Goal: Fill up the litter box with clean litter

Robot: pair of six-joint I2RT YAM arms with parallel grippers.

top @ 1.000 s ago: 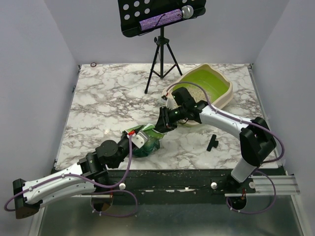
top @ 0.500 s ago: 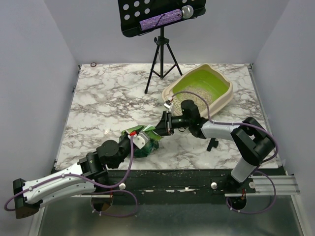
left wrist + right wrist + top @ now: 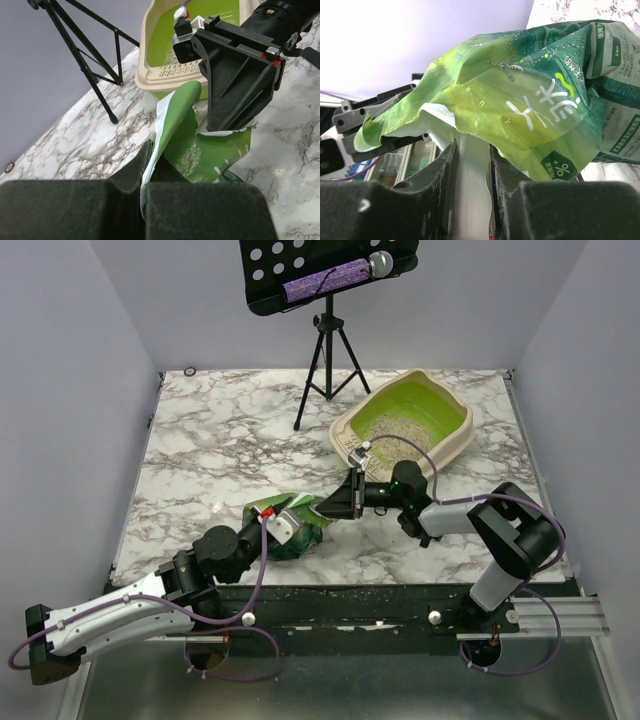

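Two robot arms meet over a glossy green bag [image 3: 292, 527] lying on a marble table [image 3: 210, 455], nearer the arms than the litter box [image 3: 402, 425]. The left gripper [image 3: 145, 172] is clamped shut on the bag's torn edge, seemingly to anchor it. The right gripper [image 3: 469, 165] pinches another flap of the bag's film between partly closed fingers, probably so the two can hold the mouth open or lift the bag for pouring. Beyond the bag, the beige litter box, lime green inside, already holds a thin scatter of clean litter [image 3: 392, 427] on its floor. To the left of the box stands a black tripod stand [image 3: 325, 350].
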